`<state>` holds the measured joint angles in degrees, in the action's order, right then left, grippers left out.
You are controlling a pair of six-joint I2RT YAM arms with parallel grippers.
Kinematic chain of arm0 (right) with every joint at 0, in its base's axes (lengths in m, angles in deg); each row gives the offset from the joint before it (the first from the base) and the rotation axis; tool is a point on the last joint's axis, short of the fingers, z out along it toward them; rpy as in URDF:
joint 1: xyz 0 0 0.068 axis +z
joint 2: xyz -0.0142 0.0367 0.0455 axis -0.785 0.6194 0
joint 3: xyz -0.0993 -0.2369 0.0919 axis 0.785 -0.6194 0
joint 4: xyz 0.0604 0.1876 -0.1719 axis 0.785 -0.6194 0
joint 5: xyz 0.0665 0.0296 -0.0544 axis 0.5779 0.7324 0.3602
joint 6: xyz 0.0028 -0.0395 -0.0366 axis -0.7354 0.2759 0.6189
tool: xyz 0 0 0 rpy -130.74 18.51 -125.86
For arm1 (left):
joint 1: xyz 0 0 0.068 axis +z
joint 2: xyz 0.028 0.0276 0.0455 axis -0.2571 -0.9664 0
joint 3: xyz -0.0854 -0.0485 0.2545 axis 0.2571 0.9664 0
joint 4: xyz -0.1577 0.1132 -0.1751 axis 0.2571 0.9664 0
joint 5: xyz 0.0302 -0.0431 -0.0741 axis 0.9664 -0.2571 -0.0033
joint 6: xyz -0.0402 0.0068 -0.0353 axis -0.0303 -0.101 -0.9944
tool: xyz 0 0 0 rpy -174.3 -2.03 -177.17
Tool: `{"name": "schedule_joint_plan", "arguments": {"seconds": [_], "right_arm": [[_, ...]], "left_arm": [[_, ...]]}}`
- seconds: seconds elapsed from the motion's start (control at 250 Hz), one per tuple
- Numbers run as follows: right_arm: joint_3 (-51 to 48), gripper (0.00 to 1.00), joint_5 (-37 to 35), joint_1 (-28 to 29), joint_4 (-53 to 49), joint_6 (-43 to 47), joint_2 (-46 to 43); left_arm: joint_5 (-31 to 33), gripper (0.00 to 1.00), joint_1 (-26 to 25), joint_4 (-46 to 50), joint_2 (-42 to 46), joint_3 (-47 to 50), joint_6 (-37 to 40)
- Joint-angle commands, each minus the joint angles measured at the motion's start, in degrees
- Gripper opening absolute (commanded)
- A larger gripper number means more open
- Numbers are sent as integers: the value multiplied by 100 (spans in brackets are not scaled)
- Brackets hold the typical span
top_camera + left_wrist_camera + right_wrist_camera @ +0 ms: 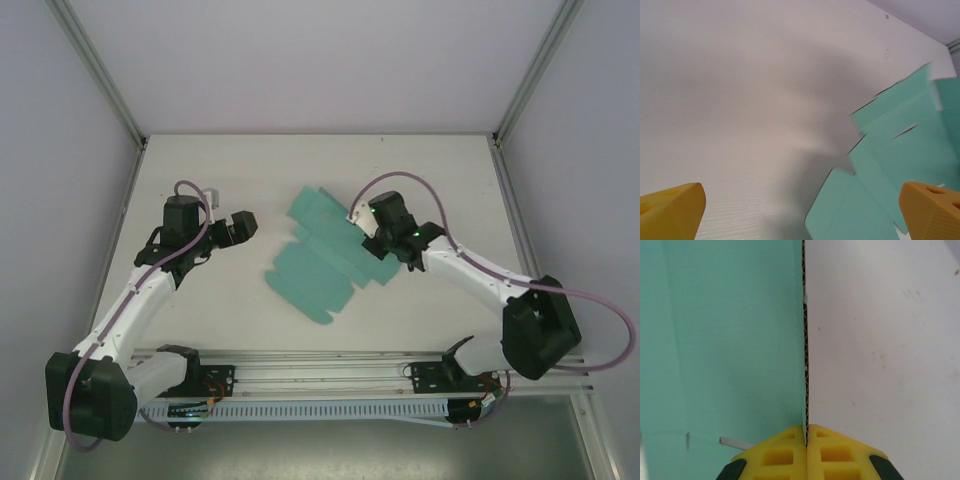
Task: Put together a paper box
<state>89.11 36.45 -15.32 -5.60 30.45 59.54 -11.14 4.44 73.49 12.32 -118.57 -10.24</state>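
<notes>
While the paper box (318, 268) lies unfolded at the middle of the counter (230, 160), the right claw (806, 429) is pinched tight on one panel's edge. The left claw (801, 215) gapes wide — empty — just left of it.

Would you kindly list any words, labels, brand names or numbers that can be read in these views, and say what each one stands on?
No text is readable in any view.
The paper box is plain teal card with no print.
The left gripper and the right gripper have unmarked yellow pads.
The table is plain white.
</notes>
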Motion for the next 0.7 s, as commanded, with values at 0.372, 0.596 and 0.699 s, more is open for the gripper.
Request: {"name": "schedule_joint_plan", "arguments": {"seconds": [0.372,0.596,0.699], "right_arm": [[-610,0,-1452,926,4186,4047,1195],[-685,0,-1544,1062,4562,4039,1412],[-677,0,-1561,1131,4542,3979,1420]], "left_arm": [[-1128,98,-1,-729,-798,-609,201],[-2359,99,-3,-1125,-1638,-1090,4],[-2771,99,-17,-1274,-2020,-1249,-96]]}}
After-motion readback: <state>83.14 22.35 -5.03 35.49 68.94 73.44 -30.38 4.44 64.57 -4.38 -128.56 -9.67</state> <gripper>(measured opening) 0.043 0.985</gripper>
